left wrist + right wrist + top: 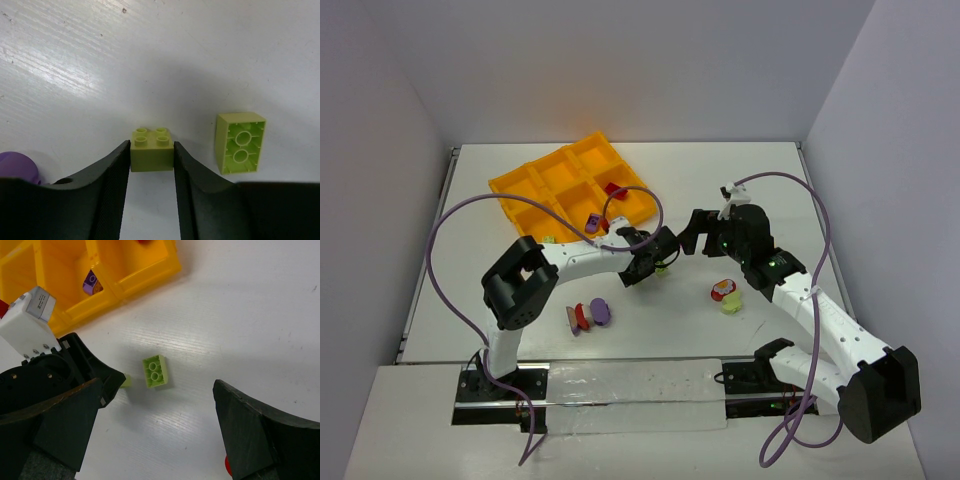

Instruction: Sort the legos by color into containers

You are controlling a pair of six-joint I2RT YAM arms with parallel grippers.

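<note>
My left gripper is shut on a small yellow-green lego that sits studs-up on the table, with a finger touching each side. A second yellow-green lego lies hollow side up just to its right, and also shows in the right wrist view. My right gripper is open and empty, held still well above the table, to the right of and behind that second brick. From above, the left gripper and right gripper are close together in front of the orange-yellow tray. The tray holds a purple lego and a red lego.
A red and purple cluster lies near the left arm's base. A red and yellow-green cluster lies by the right arm. A purple piece shows at the left edge of the left wrist view. Cables loop above both arms.
</note>
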